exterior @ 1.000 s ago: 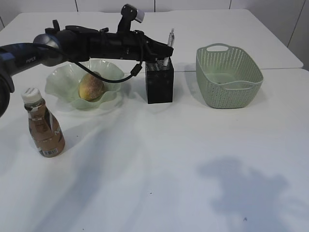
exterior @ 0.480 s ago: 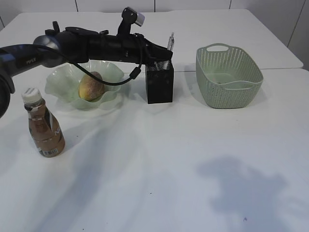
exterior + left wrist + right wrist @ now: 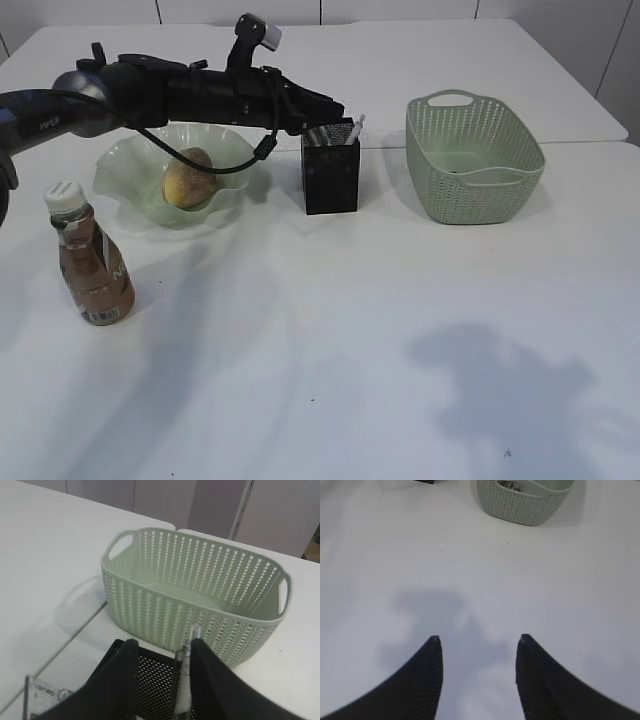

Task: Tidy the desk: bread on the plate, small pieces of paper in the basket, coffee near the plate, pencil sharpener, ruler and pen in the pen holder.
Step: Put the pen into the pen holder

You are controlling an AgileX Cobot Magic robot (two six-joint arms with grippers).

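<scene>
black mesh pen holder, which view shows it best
The exterior view: the black mesh pen holder stands between plate and basket, only its top partly hidden by the left gripper. The left wrist view shows only its rim behind the fingers; the right wrist view catches a corner.

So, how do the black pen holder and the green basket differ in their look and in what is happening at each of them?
The pen holder is black, small and square with fine mesh walls; the basket is pale green, wide and rounded, with handle holes. The left gripper is open right above the pen holder, with a pen leaning in the holder, while no gripper is at the basket. Both stand upright on the white table with perforated walls.
</scene>
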